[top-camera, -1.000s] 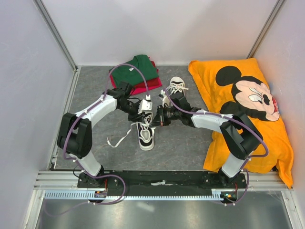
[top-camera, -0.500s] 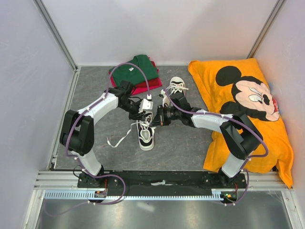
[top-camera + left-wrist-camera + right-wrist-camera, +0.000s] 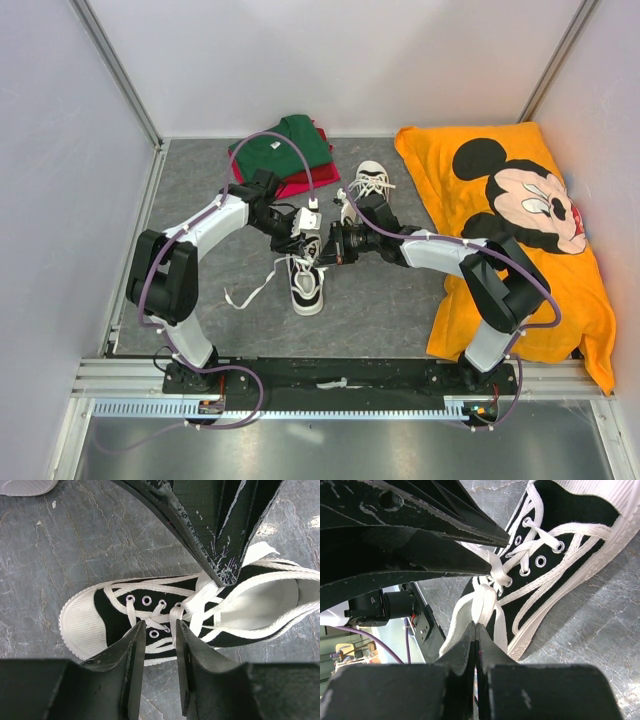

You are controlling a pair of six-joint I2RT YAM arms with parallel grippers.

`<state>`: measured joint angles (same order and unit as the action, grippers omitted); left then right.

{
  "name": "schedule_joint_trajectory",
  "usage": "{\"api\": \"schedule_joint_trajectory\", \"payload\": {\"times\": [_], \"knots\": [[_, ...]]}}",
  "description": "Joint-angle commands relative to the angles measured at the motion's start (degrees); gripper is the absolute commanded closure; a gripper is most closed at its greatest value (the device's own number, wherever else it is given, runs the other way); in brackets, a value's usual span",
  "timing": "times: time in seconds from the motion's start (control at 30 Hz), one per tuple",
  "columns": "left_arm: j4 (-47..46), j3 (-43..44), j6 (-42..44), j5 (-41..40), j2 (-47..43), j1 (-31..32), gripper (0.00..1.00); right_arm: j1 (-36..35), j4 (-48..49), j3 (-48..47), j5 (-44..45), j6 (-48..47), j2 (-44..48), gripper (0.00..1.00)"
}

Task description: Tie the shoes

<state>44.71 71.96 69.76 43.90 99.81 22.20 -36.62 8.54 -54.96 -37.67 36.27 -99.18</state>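
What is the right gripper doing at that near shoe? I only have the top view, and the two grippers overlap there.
Observer: The right gripper is shut on a white lace of the shoe, pinched right at its fingertips.
Operator: And the left one?
Observer: The left gripper has its fingers slightly apart above the eyelets. No lace shows clamped between them.
Operator: Is there a bow yet?
Observer: No finished bow shows. The laces only cross near the top eyelets.
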Motion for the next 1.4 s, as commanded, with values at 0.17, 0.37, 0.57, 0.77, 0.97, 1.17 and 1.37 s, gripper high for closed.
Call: {"api": "schedule_joint_trajectory", "payload": {"times": [0.17, 0.37, 0.57, 0.77, 0.97, 1.17, 1.37], "knots": [[1.96, 1.69, 2.31, 2.69, -0.58, -0.31, 0.63, 0.15, 1.13, -0.59, -0.12, 0.20, 0.04, 1.00], [1.96, 1.78, 3.10, 0.75, 0.91, -0.40, 0.66, 0.06, 1.13, -0.85, -0.03, 0.38, 0.03, 1.00], [1.79, 2.74, 3.54, -0.22, 2.32, -0.31, 0.68, 0.15, 1.13, -1.03, -0.12, 0.47, -0.32, 1.00], [-1.11, 2.48, 1.79, -0.84, 2.23, -0.31, 0.72, 0.06, 0.96, -1.38, -0.12, 0.47, -0.67, 1.00], [-1.55, 3.27, 0.56, 1.71, 1.00, -0.31, 0.90, 0.06, 0.52, -2.52, 0.23, 0.55, -1.19, 1.00], [-3.22, 3.97, -3.57, 2.95, -1.02, -0.14, 0.99, 0.15, 0.43, -3.84, 1.19, 1.96, -1.28, 1.00], [-4.19, 2.48, -6.21, 3.21, -3.04, 0.39, 0.99, 0.15, 0.34, -5.68, 1.72, 3.80, -2.25, 1.00]]}}
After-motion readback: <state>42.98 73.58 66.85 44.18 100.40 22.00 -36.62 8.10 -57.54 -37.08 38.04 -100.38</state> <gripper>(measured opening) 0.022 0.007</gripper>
